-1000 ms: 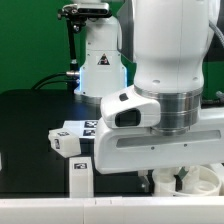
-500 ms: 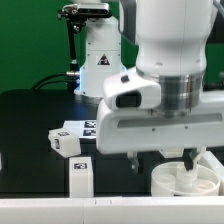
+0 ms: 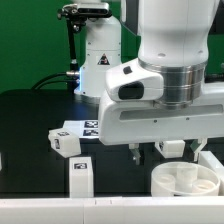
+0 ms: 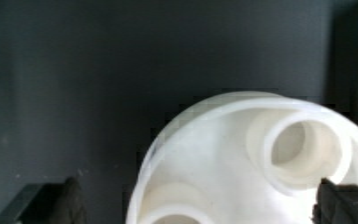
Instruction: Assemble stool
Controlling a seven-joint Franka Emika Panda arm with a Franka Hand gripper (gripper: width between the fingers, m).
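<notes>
One round seat point(image 3: 186, 180) is the thing to watch, resting dish-up on the black counter point(image 3: 30, 120) at the exterior view's right, close to the front edge. The pincer point(image 3: 167, 153) hangs just above it with its jaws spread wide and nothing held between them. From the wrist view the pincer point(image 4: 194, 205) brackets the curved edge of the seat point(image 4: 229, 150), a dark fingertip showing on either side, and two round sockets gape in the dish. Over on the exterior view's left, well apart from the seat, a blocky leg point(image 3: 66, 141) and a second leg point(image 3: 80, 176) lie loose and are not yet fitted. The seat looks like moulded hard plastic, so probably light, stiff and rather slick. It should not flex under a squeeze, but it could skate across the counter if one finger lands first. The best hold looks like the raised rim wall, one finger inside the dish and one outside, set deep enough that the smooth curve cannot squirt out. A flat pinch across the whole disc seems too wide for these jaws
</notes>
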